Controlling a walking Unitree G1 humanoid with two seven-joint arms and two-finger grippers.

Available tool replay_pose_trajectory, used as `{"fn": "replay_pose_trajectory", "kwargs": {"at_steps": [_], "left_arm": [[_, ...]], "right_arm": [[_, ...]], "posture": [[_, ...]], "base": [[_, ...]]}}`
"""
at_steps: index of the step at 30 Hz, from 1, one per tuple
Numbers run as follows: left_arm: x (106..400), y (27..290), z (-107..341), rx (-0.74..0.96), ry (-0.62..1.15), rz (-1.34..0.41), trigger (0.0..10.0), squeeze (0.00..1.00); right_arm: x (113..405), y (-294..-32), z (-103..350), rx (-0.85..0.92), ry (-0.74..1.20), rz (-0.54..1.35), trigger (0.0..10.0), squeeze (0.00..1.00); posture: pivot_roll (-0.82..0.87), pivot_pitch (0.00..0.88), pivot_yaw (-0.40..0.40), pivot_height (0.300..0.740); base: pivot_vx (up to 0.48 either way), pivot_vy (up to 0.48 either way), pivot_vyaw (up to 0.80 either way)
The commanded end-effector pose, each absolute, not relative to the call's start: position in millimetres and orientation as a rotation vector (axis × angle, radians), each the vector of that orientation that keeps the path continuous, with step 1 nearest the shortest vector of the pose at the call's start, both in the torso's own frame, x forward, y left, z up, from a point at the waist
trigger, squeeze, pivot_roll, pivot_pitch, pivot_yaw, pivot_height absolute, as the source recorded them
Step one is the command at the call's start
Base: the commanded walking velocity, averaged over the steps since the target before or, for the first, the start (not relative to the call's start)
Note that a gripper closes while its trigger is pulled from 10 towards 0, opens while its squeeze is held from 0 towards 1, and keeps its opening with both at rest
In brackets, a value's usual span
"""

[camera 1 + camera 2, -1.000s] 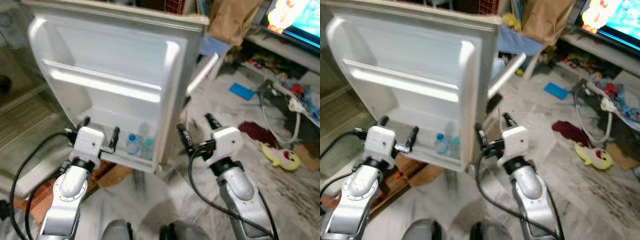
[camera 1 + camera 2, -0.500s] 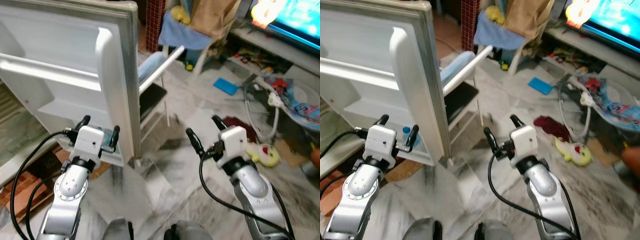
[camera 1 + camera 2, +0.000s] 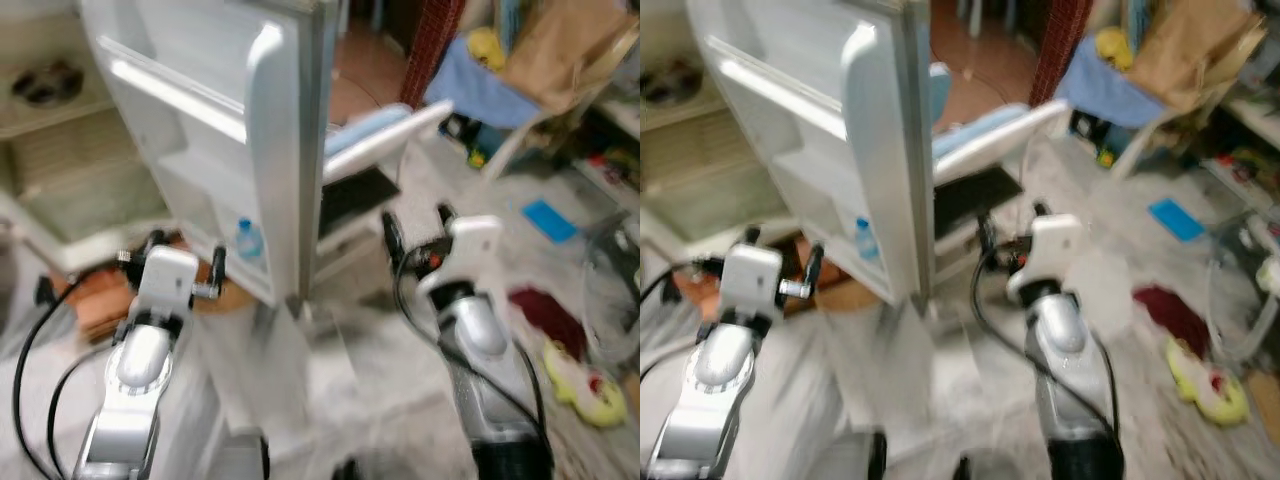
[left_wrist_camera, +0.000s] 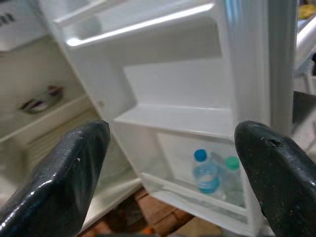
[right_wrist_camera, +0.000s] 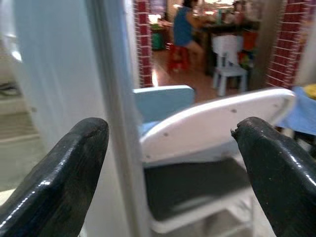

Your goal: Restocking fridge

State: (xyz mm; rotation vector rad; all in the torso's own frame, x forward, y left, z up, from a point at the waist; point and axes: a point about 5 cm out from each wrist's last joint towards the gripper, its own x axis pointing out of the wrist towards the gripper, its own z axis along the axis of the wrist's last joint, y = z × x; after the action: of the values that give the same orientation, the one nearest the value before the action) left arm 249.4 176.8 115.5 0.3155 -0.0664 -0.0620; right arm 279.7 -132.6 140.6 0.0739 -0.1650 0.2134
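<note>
The left gripper (image 3: 183,268) is released, its two black fingers (image 4: 64,173) spread wide and empty. It is held up in front of the robot at the end of a silver arm bent at the elbow, pointing at the inner side of the open fridge door (image 3: 215,150). A black cable loops from its wrist down toward the floor. Along its fingers, the left wrist view looks into the door's lowest shelf (image 4: 197,195), where a clear bottle with a blue cap (image 4: 204,173) stands upright, just beside a second bottle with a green cap (image 4: 231,178). Both sit in the same door shelf, well apart from the gripper. Above them are an empty middle door shelf and a bright rail across the door's top. To the side of the door, the fridge interior (image 3: 60,130) shows pale shelves, one carrying a dark dish (image 3: 42,82).

The right gripper (image 3: 418,228) is also released and holds nothing, its fingers (image 5: 59,173) parted. Its arm rises from the lower part of the head views, forearm upright, wrist just beyond the outer edge of the door. Past its fingers stands a white chair with a dark seat (image 5: 207,148), with a light blue panel (image 5: 160,101) behind it. Farther off are red brick pillars (image 5: 143,39), a small white chair (image 5: 231,61) and a person in blue (image 5: 183,27) seated at a table.

On the marbled floor (image 3: 380,370) to the robot's right lie a dark red cloth (image 3: 545,310), a yellow toy (image 3: 585,375) and a flat blue item (image 3: 548,220). The head views are blurred.
</note>
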Motion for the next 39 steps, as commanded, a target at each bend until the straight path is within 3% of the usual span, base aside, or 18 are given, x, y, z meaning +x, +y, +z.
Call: {"fn": "replay_pose_trajectory", "kwargs": {"at_steps": [1, 14, 24, 31, 36, 39], "left_arm": [[251, 176, 120, 0.316, -0.082, -0.056, 10.0, 0.0], [249, 173, 121, 0.285, -0.09, -0.09, 10.0, 0.0], [249, 172, 121, 0.277, -0.094, -0.107, 10.0, 0.0], [245, 175, 121, 0.284, -0.092, -0.108, 10.0, 0.0], [236, 184, 117, 0.301, -0.068, -0.129, 10.0, 0.0], [236, 186, 116, 0.299, -0.062, -0.126, 10.0, 0.0]], "right_arm": [[283, -136, 144, 0.067, -0.171, 0.2, 10.0, 0.0], [285, -138, 145, 0.016, -0.181, 0.182, 10.0, 0.0], [284, -136, 144, 0.011, -0.183, 0.184, 10.0, 0.0], [267, -158, 138, -0.057, -0.18, 0.062, 10.0, 0.0], [254, -156, 139, -0.18, -0.219, 0.082, 10.0, 0.0], [250, -153, 136, -0.154, -0.207, 0.081, 10.0, 0.0]], "posture": [[0.0, 0.105, -0.035, 0.74], [0.0, 0.11, -0.038, 0.74], [0.0, 0.108, -0.037, 0.74], [0.0, 0.115, -0.038, 0.74], [-0.01, 0.117, -0.031, 0.74], [0.0, 0.116, -0.03, 0.74]], "base": [[0.0, 0.0, 0.79], [0.0, 0.0, 0.78], [0.338, 0.0, 0.77], [0.385, 0.0, 0.06], [0.422, 0.0, 0.0], [0.126, 0.0, 0.0]]}}
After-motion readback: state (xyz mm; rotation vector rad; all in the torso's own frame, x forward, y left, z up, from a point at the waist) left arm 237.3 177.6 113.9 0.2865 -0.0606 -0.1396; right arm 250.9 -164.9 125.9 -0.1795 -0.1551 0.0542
